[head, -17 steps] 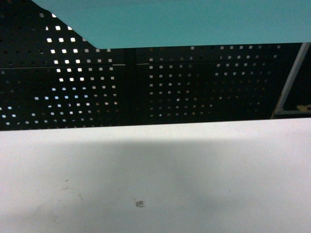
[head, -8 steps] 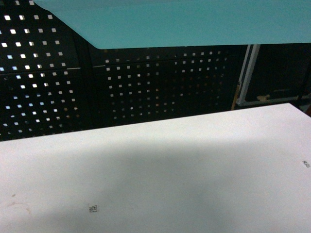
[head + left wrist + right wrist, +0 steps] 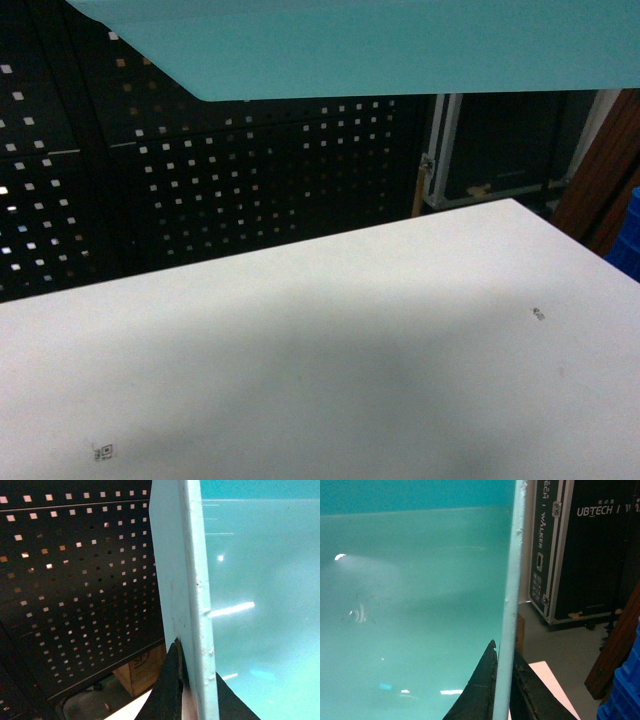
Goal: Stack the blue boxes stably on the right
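Note:
One of the blue boxes [image 3: 400, 45], a light turquoise tub, hangs above the white table [image 3: 300, 370]; only its underside fills the top of the head view. In the left wrist view my left gripper [image 3: 197, 690] is shut on the tub's left rim [image 3: 192, 580], one finger on each side of the wall. My right gripper [image 3: 504, 690] is shut on the opposite rim [image 3: 512, 580], with the glossy floor [image 3: 410, 605] to its left. Neither gripper shows in the head view.
A darker royal-blue ribbed crate [image 3: 628, 245] pokes in beyond the table's right edge, also low in the right wrist view [image 3: 620, 690]. A black flight case [image 3: 500, 150] and a brown wooden post [image 3: 600, 180] stand behind the table's far right corner. Black pegboard [image 3: 200, 180] lines the back.
The head view has swung right: the small marker on the table slid left, and the table's right corner, flight case and royal-blue crate came into view. The tub stays overhead.

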